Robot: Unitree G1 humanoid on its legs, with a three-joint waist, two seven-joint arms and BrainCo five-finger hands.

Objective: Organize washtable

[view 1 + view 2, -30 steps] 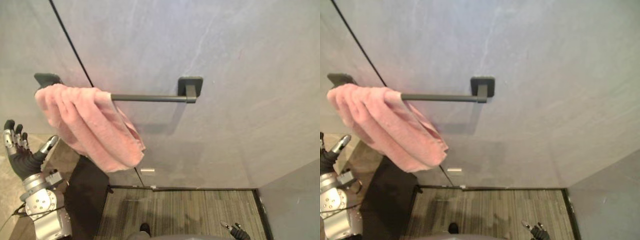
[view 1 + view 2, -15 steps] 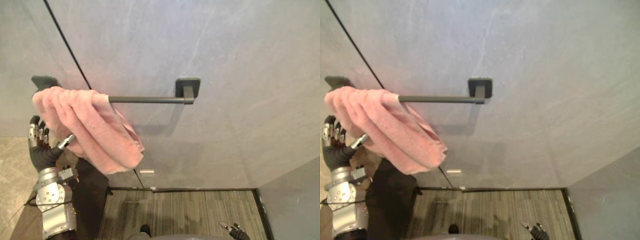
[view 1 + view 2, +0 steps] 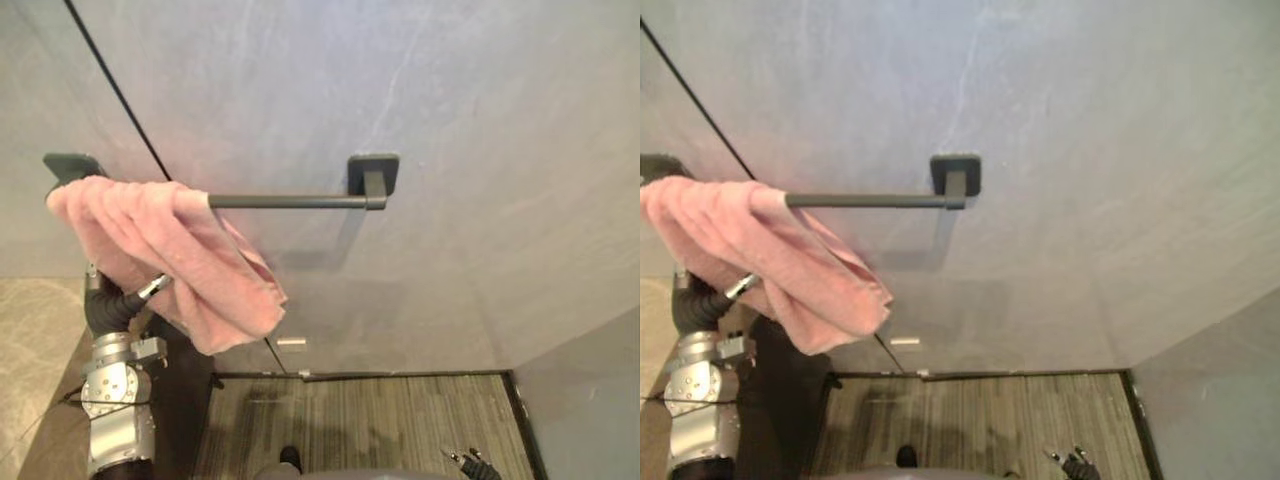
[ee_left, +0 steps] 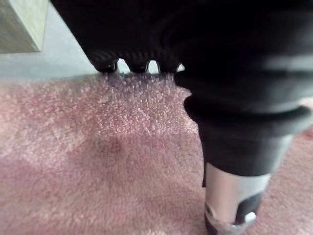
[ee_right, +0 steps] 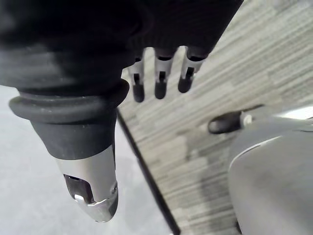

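The towel (image 4: 98,161) is pink terry cloth, its pile of small loops rough and matt. The towel bar (image 3: 290,201) and its mounts look like dark metal with a matt finish. The wall (image 3: 450,100) is smooth, grey and faintly veined, perhaps stone or a stone-look panel. The floor (image 3: 380,425) is finely striped, grey and matt. The right hand (image 5: 88,166) wears a matt black ribbed cover; its thumb is glossy silver.

Head pair faces wall (image 3: 450,100), shares towel bar (image 3: 290,200); left wrist hard against towel (image 4: 98,161), right above floor (image 5: 205,127)
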